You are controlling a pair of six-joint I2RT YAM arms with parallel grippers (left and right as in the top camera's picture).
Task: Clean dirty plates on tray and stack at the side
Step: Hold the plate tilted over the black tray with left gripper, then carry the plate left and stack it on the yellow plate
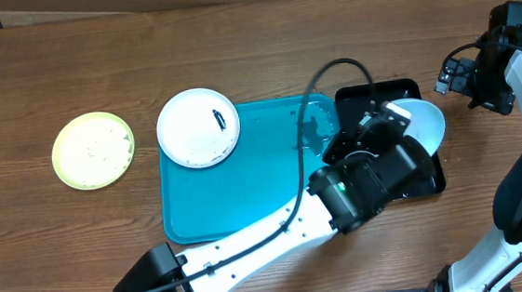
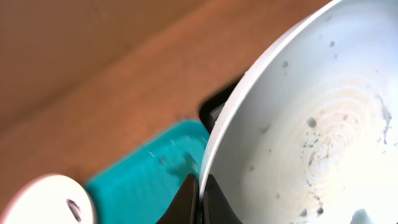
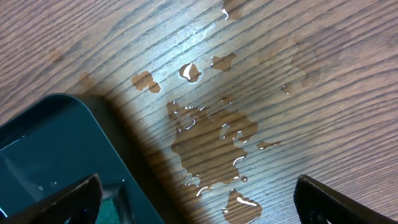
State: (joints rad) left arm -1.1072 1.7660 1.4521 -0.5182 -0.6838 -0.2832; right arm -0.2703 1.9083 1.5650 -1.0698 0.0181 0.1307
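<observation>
Tabletop: brown wood [image 1: 67,59], with a water puddle [image 3: 211,143] beside the black tray's corner
Turquoise tray: lies mid-tabletop [image 1: 237,194], wet-spotted
Black tray [image 1: 406,86]: just right of the turquoise tray, beneath the held plate
Pale plate: held tilted over the black tray [image 1: 424,122], with dark specks and a dried ring on its inner face
White plate: overlaps the turquoise tray's far-left corner [image 1: 195,132] and has one dark smear
Yellow-green plate: flat on the tabletop [image 1: 93,150], well left of the tray
Left tool: clenched on the pale plate's rim [image 2: 200,196], one finger on each face
Right tool: released [image 3: 198,200], fingers spread wide over wet wood, grasping nothing
Handling: the plates are probably light, stiff and slick when wet; a rim pinch gives little purchase, so a deeper bite over the rim looks safer
</observation>
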